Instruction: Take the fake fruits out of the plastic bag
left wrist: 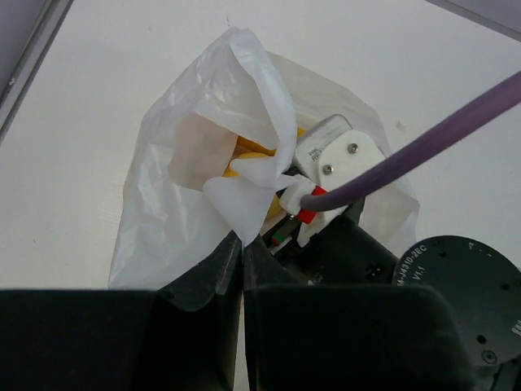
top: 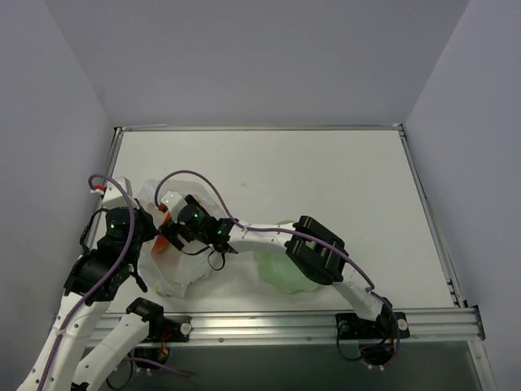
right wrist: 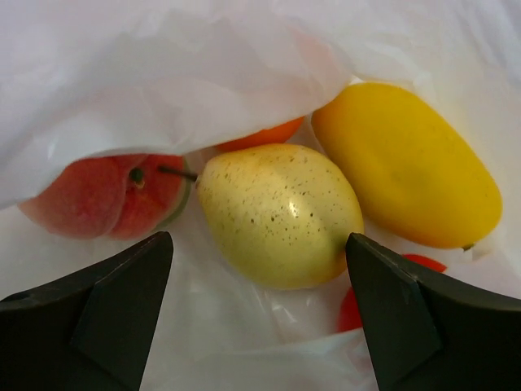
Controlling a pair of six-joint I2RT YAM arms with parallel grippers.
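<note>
The plastic bag [top: 181, 269] lies crumpled at the near left of the table. My left gripper [left wrist: 242, 244] is shut on a fold of the bag's rim [left wrist: 236, 204] and holds the mouth up. My right gripper [right wrist: 259, 244] is open inside the bag, its jaws on either side of the speckled yellow pear [right wrist: 281, 212] without touching it. Around the pear lie the pink-orange peach [right wrist: 106, 195], the elongated yellow fruit [right wrist: 407, 163], part of the orange ball [right wrist: 260, 134] and a sliver of the red ball [right wrist: 358, 305]. In the top view the right gripper [top: 171, 235] is sunk in the bag's mouth.
A pale green plate [top: 281, 273] lies on the table under my right forearm, right of the bag. The right arm's wrist [left wrist: 334, 151] and purple cable [left wrist: 423, 147] fill the bag's mouth in the left wrist view. A metal rail [top: 285, 326] runs along the near edge.
</note>
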